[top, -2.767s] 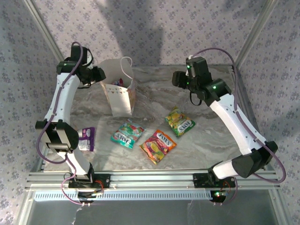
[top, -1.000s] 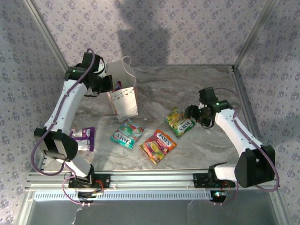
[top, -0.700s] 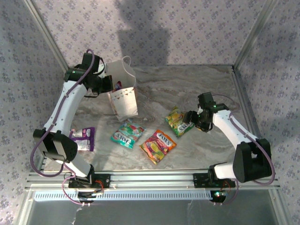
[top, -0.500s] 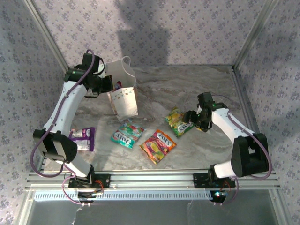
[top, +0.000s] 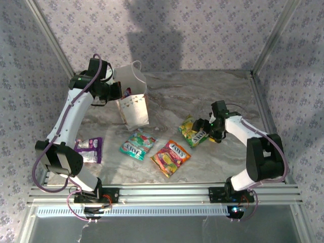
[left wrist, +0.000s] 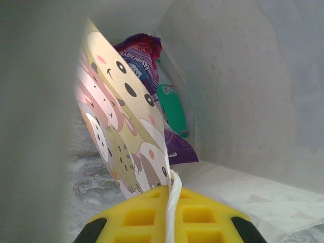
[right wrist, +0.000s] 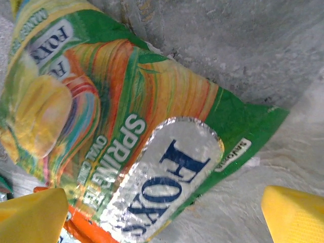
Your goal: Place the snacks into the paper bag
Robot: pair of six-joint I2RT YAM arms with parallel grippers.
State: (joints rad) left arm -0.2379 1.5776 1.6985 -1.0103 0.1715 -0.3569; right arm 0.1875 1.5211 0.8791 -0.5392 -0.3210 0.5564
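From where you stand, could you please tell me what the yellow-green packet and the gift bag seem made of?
Yellow-green packet: probably glossy plastic film with foil; its logo patch glints silver. Gift bag: apparently matte white paper, printed outside; its wall bends as a thin, stiff sheet.

Paper bag (top: 134, 110) standing, packets (left wrist: 146, 56) inside, yellow-green snack (top: 193, 132), teal snack (top: 137, 145), red-orange snack (top: 171, 156), purple snack (top: 90, 150) flat outside

Left gripper (left wrist: 171, 218) is clamping the edge of the small white paper bag with pastel cartoon print (left wrist: 126, 136), with the white cord handle (left wrist: 173, 195) running down between its yellow pads. Inside, a glossy purple snack packet (left wrist: 143, 53) and a glossy teal snack packet (left wrist: 172, 107) are leaning together near the back.
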